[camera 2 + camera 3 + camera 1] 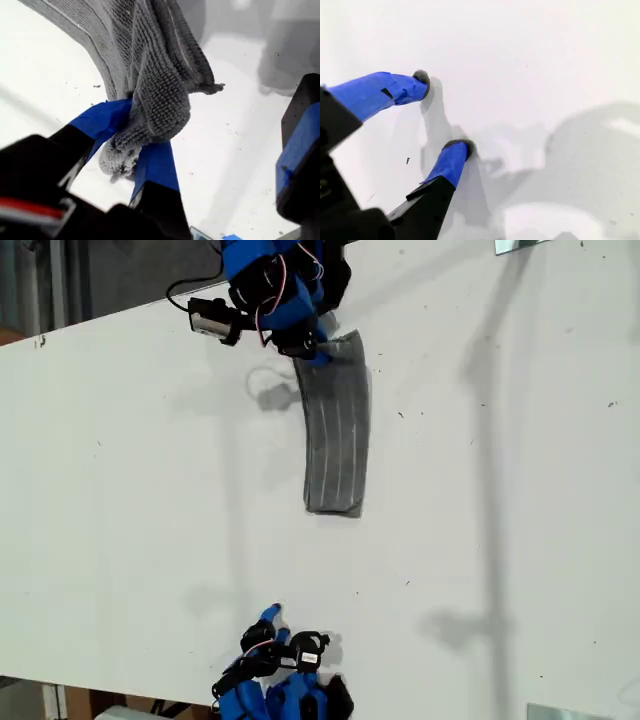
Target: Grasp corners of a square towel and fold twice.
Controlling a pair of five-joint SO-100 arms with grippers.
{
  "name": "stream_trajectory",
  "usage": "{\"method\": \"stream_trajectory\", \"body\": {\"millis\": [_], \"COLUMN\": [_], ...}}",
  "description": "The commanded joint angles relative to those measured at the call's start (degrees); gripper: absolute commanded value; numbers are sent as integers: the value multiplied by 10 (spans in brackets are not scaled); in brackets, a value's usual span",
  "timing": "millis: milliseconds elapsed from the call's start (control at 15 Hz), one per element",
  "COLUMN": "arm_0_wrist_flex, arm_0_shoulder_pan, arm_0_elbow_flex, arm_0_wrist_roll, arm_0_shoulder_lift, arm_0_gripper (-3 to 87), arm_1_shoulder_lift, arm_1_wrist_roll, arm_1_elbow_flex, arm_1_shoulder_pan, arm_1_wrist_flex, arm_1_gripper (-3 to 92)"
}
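Observation:
The grey striped towel (338,430) lies on the white table (120,470) as a long narrow folded strip, running from the upper arm toward the table's middle in the exterior view. My first gripper (312,348) is shut on one bunched end of it, lifted slightly. In the first wrist view the blue fingers (102,120) pinch a wad of towel (160,75); single corners cannot be told apart. My second gripper (280,625) sits near the table's bottom edge in the exterior view, well away from the towel. It is open (442,114) over bare table, holding nothing.
A black cable (185,290) loops beside the first arm at the top of the exterior view. Metal pieces show at that view's top right (520,245) and bottom right (560,710). The table's far edge slants along the upper left.

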Motion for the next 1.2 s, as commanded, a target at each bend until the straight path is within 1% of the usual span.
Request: {"method": "stream_trajectory", "body": {"millis": [0,67,200,333,600,667,733,933,1133], "arm_0_wrist_flex": [-3,-2,-2,-2,-2,-2,-3,-3,-3], "arm_0_shoulder_pan": [-5,-5,-4,-4,-4,-5,-5,-6,-6], "arm_0_elbow_flex": [-2,1,2,4,4,4,4,4,4], "arm_0_wrist_roll": [-11,-11,-9,-9,-11,-11,-10,-10,-8], "arm_0_shoulder_lift": [10,15,18,20,20,20,20,20,20], "arm_0_gripper": [223,223,223,223,223,223,223,223,223], "arm_1_shoulder_lift": [-65,-82,-70,-32,-9,-21,-48,-175,-315], "arm_1_wrist_roll": [33,57,92,161,163,141,101,-87,-221], "arm_1_elbow_flex": [-118,-142,-146,-156,-164,-181,-209,-324,-461], "arm_1_shoulder_pan": [10,1,-19,-69,-76,-61,-34,73,145], "arm_1_wrist_flex": [91,122,154,208,214,214,211,151,119], "arm_1_gripper": [-1,-1,-1,-1,-1,-1,-1,-1,-1]}}
